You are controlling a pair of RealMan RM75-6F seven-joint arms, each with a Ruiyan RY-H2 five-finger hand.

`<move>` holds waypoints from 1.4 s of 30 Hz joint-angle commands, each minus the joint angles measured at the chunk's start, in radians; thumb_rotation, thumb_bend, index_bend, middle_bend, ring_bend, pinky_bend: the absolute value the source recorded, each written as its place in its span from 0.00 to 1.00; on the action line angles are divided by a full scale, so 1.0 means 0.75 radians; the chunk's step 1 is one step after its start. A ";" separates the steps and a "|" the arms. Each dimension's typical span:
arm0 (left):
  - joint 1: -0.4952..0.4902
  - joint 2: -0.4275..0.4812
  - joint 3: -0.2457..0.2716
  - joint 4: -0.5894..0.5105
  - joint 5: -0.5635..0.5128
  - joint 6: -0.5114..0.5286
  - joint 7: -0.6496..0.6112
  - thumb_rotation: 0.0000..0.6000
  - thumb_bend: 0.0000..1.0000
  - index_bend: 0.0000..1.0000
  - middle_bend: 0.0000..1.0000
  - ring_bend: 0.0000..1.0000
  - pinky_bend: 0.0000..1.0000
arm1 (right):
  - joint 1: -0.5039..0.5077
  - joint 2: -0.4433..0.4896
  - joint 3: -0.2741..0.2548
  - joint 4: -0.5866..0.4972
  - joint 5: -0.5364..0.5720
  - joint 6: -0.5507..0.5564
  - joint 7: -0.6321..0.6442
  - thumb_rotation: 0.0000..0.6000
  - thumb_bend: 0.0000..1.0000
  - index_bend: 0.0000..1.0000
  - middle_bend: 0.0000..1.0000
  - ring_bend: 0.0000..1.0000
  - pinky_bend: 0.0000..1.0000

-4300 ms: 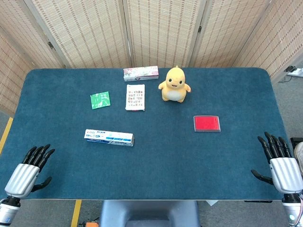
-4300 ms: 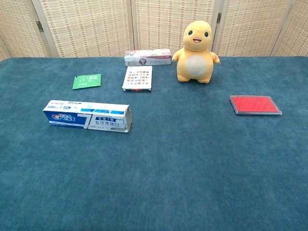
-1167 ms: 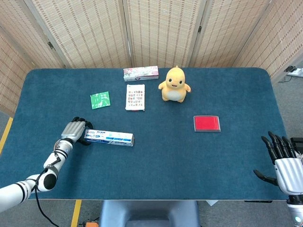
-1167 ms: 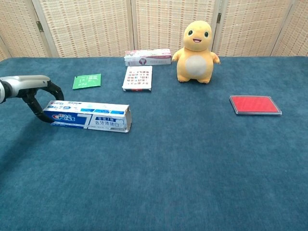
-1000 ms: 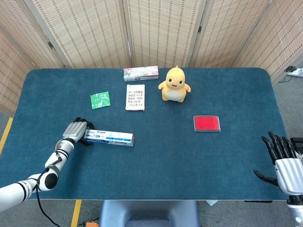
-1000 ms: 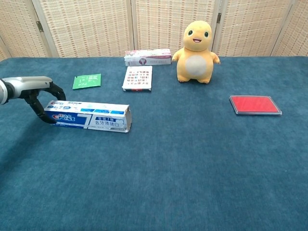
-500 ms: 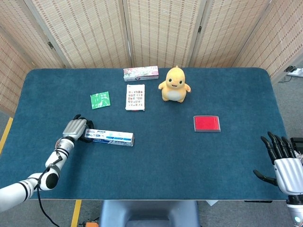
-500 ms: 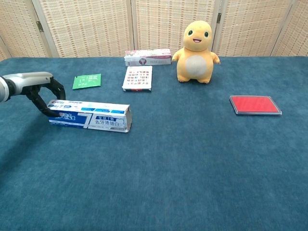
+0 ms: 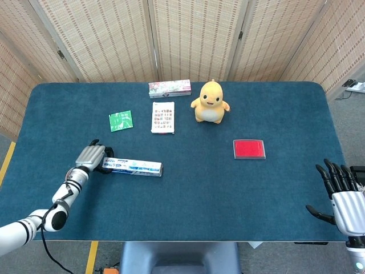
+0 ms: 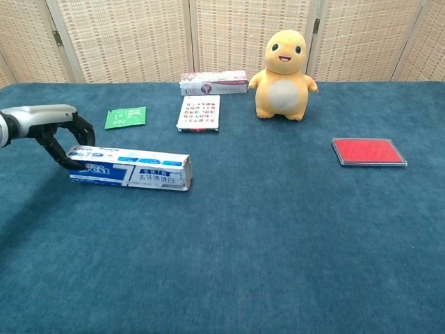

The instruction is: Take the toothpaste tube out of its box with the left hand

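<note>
The blue-and-white toothpaste box (image 9: 132,166) lies flat on the blue table, left of centre; in the chest view the box (image 10: 128,170) runs left to right. My left hand (image 9: 91,157) is at its left end, with dark fingers (image 10: 59,149) curled around that end. The tube itself is hidden inside the box. My right hand (image 9: 342,200) hovers at the table's front right corner, fingers apart and holding nothing.
A yellow plush toy (image 9: 210,103) stands at the back centre. A pink-and-white box (image 9: 169,88), a white printed card (image 9: 163,117) and a green packet (image 9: 120,120) lie behind the toothpaste box. A red flat case (image 9: 249,149) lies to the right.
My left hand came in from the front left corner to the box's left end and closed its fingers round it. The box has shifted slightly to the right.
</note>
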 commanded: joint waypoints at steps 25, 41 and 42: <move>-0.269 0.360 0.139 -0.827 -0.286 0.470 0.994 1.00 0.37 0.53 0.50 0.26 0.00 | -0.009 -0.009 -0.020 0.010 -0.051 0.024 -0.012 1.00 0.11 0.00 0.00 0.00 0.00; -0.261 0.557 0.121 -0.769 0.075 0.543 0.978 1.00 0.37 0.52 0.48 0.25 0.00 | -0.004 -0.011 -0.024 0.009 -0.055 0.012 -0.023 1.00 0.11 0.00 0.00 0.00 0.00; -0.257 0.572 0.126 -0.758 0.112 0.555 0.994 1.00 0.37 0.52 0.48 0.25 0.00 | -0.004 -0.012 -0.025 0.008 -0.056 0.011 -0.024 1.00 0.11 0.00 0.00 0.00 0.00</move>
